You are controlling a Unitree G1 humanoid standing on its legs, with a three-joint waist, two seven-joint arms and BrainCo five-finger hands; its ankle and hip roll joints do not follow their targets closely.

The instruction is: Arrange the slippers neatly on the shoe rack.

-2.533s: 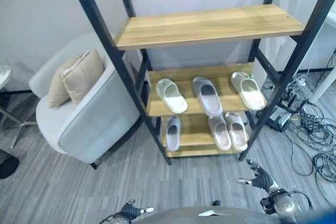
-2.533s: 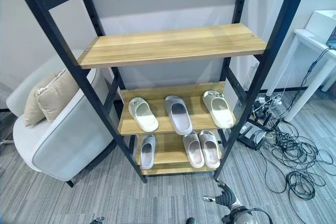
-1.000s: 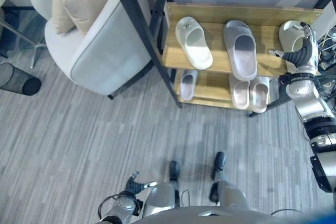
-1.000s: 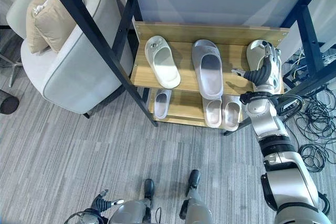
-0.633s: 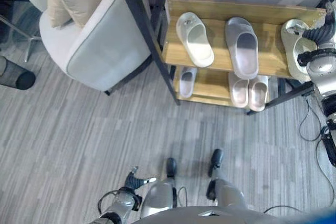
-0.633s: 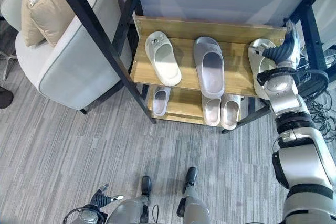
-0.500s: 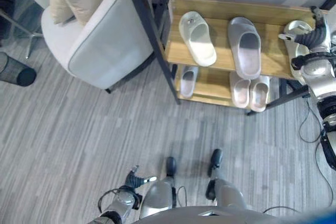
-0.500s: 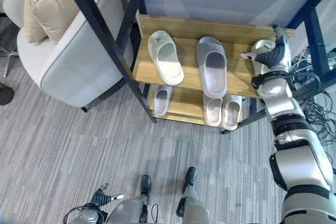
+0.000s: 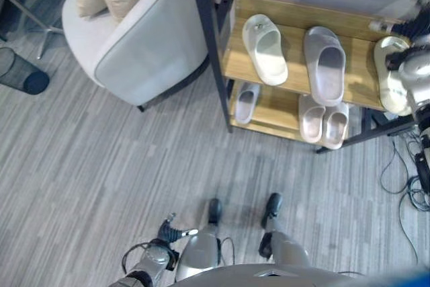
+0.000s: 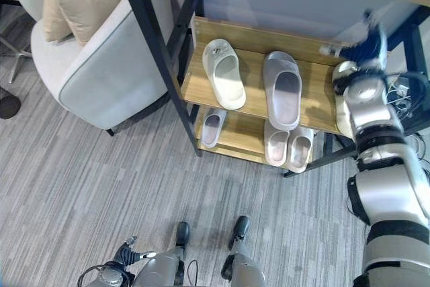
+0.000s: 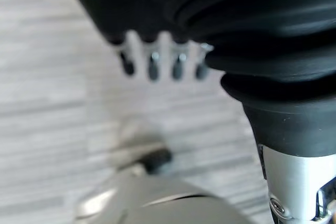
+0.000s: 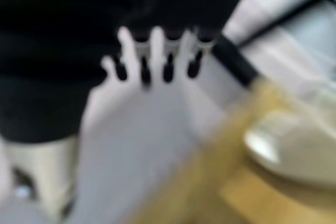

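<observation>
The right robot hand (image 10: 363,50), fingers straight and relaxed, hovers at the shoe rack's (image 9: 232,65) right edge above a cream slipper (image 9: 392,84) overhanging the middle shelf. Left of it lie a grey slipper (image 9: 324,65) and a white slipper (image 9: 265,49), bare wood between. The left robot hand (image 9: 173,232) hangs low with loose fingers over open floor (image 9: 101,159).

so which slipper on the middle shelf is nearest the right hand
The cream slipper at the shelf's right end, just beside the right hand. The grey slipper and other cream one lie further left.
</observation>
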